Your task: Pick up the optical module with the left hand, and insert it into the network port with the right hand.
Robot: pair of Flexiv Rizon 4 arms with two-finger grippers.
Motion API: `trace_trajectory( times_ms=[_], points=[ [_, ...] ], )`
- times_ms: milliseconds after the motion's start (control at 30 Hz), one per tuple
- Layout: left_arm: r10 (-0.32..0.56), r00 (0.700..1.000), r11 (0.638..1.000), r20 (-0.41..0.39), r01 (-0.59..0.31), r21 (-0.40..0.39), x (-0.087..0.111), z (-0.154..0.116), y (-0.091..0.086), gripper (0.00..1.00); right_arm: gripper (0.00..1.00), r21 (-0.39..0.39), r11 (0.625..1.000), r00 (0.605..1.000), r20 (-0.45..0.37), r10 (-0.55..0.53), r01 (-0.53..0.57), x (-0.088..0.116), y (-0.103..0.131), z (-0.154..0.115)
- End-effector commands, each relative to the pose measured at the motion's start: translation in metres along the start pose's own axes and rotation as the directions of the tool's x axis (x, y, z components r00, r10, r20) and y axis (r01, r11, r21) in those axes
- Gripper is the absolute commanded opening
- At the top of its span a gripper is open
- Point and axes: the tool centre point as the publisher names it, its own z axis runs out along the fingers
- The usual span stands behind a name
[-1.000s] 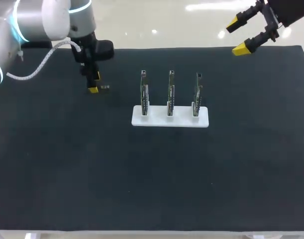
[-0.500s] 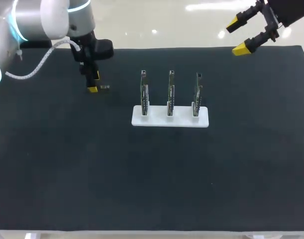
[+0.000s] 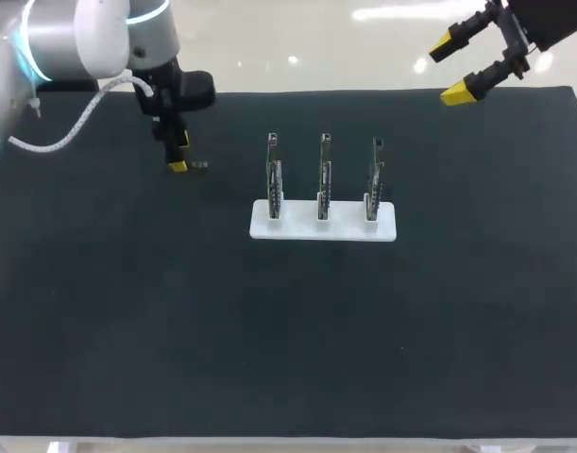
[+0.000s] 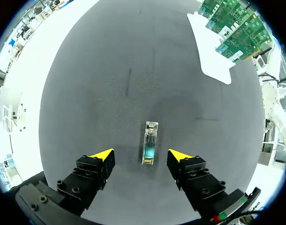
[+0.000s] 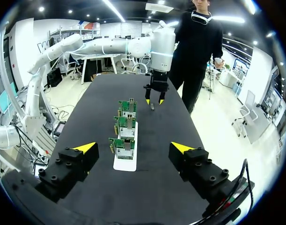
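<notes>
Left wrist view shows you have hardly started: the left gripper (image 4: 140, 154) is open astride the optical module (image 4: 150, 143), which lies ungripped on the table (image 4: 110, 70). Your right gripper (image 5: 133, 147) is open, well apart from the boards (image 5: 124, 126); pickup and insertion are left.

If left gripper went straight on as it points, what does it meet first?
The module, lying on the mat just ahead of the left gripper, in line with the gap between its open jaws. It would probably straddle it and reach the mat; height unclear.
</notes>
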Motion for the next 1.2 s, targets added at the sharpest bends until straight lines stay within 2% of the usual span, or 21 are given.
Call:
trace_trajectory(
  times_ms=[33, 633, 667, 733, 800, 900, 933, 1000, 1133, 1200],
  points=[
    [0.002, 1.0, 1.0, 0.0, -0.002, -0.015, 0.003, 0.006, -0.006, 1.0, 1.0, -0.001, 1.0, 1.0, 0.002, -0.001, 0.001, 0.0, 0.0, 0.0],
    [0.017, 1.0, 0.999, -0.002, -0.017, -0.049, 0.002, 0.018, -0.01, 1.0, 1.0, -0.001, 1.0, 1.0, 0.002, -0.001, 0.001, 0.0, 0.0, 0.0],
    [0.018, 1.0, 0.999, -0.002, -0.018, -0.049, 0.002, 0.019, -0.01, 0.95, 1.0, -0.001, 1.0, 1.0, 0.002, -0.001, 0.001, 0.0, 0.0, 0.0],
    [0.021, 1.0, 0.999, -0.003, -0.021, -0.05, 0.002, 0.019, -0.011, 0.74, 1.0, -0.001, 1.0, 1.0, 0.002, -0.001, 0.001, 0.0, 0.0, 0.0],
    [0.025, 1.0, 0.998, -0.002, -0.025, -0.051, 0.003, 0.018, -0.013, 0.69, 1.0, -0.001, 1.0, 1.0, 0.002, -0.001, 0.001, 0.0, 0.0, 0.0],
    [0.029, 1.0, 0.998, -0.002, -0.029, -0.053, 0.004, 0.019, -0.014, 0.69, 1.0, -0.001, 1.0, 1.0, 0.002, -0.001, 0.001, 0.0, 0.0, 0.0],
    [0.03, 1.0, 0.998, -0.003, -0.03, -0.053, 0.004, 0.019, -0.014, 0.64, 1.0, -0.001, 1.0, 1.0, 0.002, -0.001, 0.001, 0.0, 0.0, 0.0],
    [0.032, 0.999, 0.998, -0.006, -0.032, -0.054, 0.005, 0.02, -0.014, 0.65, 1.0, -0.001, 1.0, 1.0, 0.002, -0.001, 0.001, 0.0, 0.0, 0.0],
    [0.036, 0.999, 0.998, -0.009, -0.037, -0.053, 0.006, 0.02, -0.015, 0.75, 1.0, -0.001, 1.0, 1.0, 0.002, -0.001, 0.001, 0.0, 0.0, 0.0],
    [0.038, 0.999, 0.998, -0.009, -0.038, -0.053, 0.007, 0.02, -0.016, 0.75, 1.0, -0.001, 1.0, 1.0, 0.002, -0.001, 0.001, 0.0, 0.0, 0.0]
  ],
)
